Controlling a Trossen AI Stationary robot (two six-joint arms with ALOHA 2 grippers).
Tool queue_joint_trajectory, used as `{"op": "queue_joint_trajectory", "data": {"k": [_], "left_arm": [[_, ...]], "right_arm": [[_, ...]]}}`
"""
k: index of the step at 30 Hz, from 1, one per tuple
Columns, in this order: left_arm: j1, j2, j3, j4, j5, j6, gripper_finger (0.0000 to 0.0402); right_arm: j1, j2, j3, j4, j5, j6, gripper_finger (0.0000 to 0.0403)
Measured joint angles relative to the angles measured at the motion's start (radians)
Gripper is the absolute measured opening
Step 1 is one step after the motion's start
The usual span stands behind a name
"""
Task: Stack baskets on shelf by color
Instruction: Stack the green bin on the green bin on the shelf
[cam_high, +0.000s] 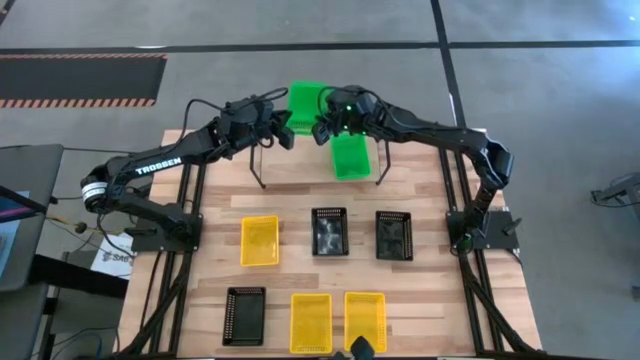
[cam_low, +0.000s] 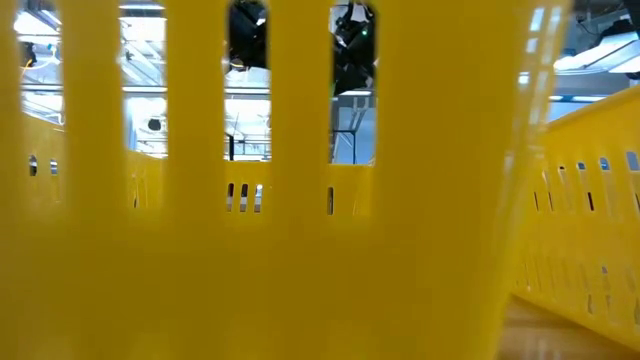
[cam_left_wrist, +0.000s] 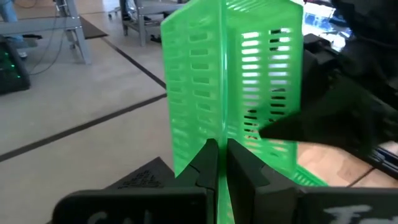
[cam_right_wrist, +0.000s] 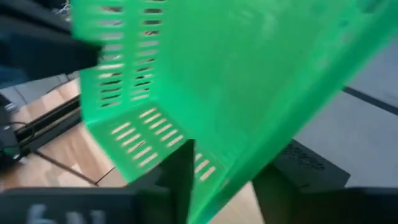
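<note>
**Ana:** Baskets first: where's the green one in play?

**Ben:** Starting at the left, the left gripper (cam_left_wrist: 217, 149) is pinched tight on one wall of the raised green basket (cam_high: 305, 98). It holds it tipped on edge above the back of the table, over the shelf (cam_high: 256, 168).

**Ana:** Why tipped, and why two arms on it?

**Ben:** My guess is a handover or a re-grip, so it can be turned level before nesting. The right gripper (cam_right_wrist: 227, 174) comes in from the other side. Its fingers stand apart with a basket wall between them, and I see no pinch there yet.

**Ana:** And further right?

**Ben:** A second green basket (cam_high: 350, 156) lies on the shelf just beside the right gripper. That's likely the stack's base, since green belongs with green.

**Ana:** What about the rest?

**Ben:** They lie on the table nearer the front. The middle row is a yellow basket (cam_high: 260, 241), then two black baskets (cam_high: 329, 232). The front row is a lone black basket (cam_high: 245, 315), then a yellow pair (cam_high: 311, 322). They're spread apart, probably so each can be picked singly.

**Ana:** What does the low camera give?

**Ben:** Little, because a yellow wall fills it.
</note>
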Motion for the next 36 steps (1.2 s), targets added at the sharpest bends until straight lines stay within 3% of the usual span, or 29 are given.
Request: {"op": "queue_joint_trajectory", "data": {"k": [5,12,20,27,31,36], "left_arm": [[-0.019,0.001,0.000,-0.010,0.018,-0.010,0.0000],[-0.053,0.003,-0.001,0.006,0.037,0.036,0.0026],[-0.096,0.003,0.083,-0.043,0.038,0.099,0.0148],[-0.118,-0.026,0.327,-0.379,0.009,0.134,0.0219],[-0.118,-0.047,0.430,-0.629,-0.047,0.068,0.0226],[-0.125,-0.104,0.444,-0.911,-0.170,-0.056,0.0224]], "right_arm": [[-0.007,0.000,0.000,-0.003,0.019,-0.001,0.0021],[-0.004,-0.002,0.000,0.000,0.035,-0.020,0.0006],[0.006,-0.004,0.002,0.001,0.030,-0.028,0.0003],[0.002,-0.002,0.000,-0.062,0.015,-0.071,0.0003],[-0.022,-0.020,0.000,-0.161,0.017,-0.067,0.0003],[-0.060,-0.093,0.000,-0.326,0.013,-0.022,0.0003]]}}
